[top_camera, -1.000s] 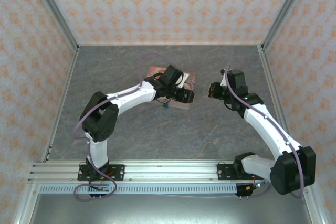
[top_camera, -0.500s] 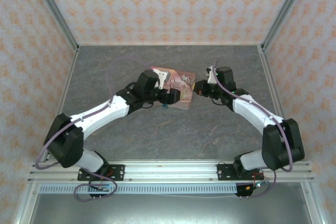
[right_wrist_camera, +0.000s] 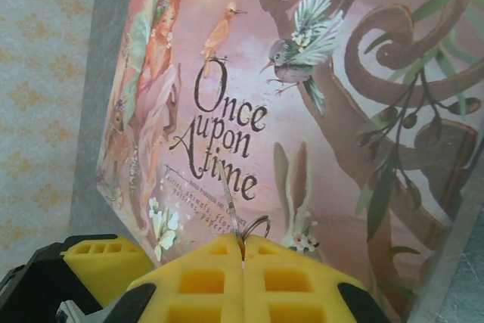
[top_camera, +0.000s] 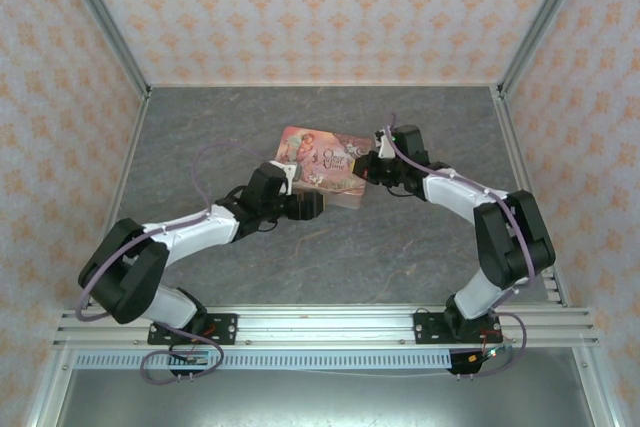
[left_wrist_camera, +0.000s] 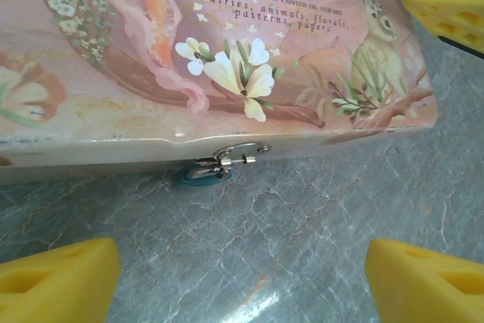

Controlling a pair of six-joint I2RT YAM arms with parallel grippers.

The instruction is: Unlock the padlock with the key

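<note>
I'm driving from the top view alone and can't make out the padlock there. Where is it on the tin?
Observer: The padlock hangs low on the tin's side wall, the one facing the left gripper.
Operator: Is that gripper on it yet?
Observer: No. It is open, jaws wide apart, and stops short of the padlock.
Operator: And the key?
Observer: The right gripper is shut on the key, whose thin blade sticks out above the tin's painted top.
</note>
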